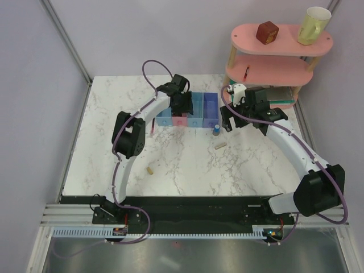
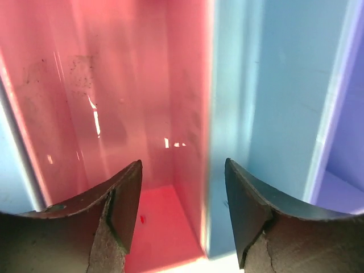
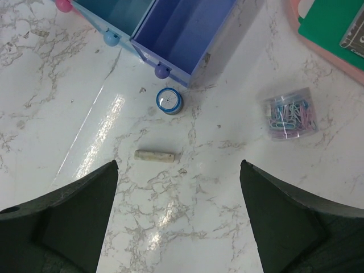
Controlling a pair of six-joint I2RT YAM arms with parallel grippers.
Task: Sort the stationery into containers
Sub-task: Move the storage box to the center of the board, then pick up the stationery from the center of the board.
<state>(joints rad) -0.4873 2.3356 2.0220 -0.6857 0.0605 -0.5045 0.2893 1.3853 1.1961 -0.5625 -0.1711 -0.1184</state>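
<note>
Beige and short, one stationery piece [image 1: 150,169] lies alone toward the near edge of the marble table [image 1: 102,142], left of the middle. At the far edge you see the left gripper [image 2: 182,170], jaws apart and holding nothing, looking down into the pink bin [image 2: 114,114] of the four joined bins [image 1: 196,108]. Just before the purple-blue bin [image 3: 182,28] stands the small blue cylinder [image 3: 169,101], with the second beige piece [image 3: 156,155] near it. The right gripper [image 3: 178,170] hangs above these, wide open and empty. The clear tub [image 3: 291,114] of paper clips sits nearer the right edge.
</note>
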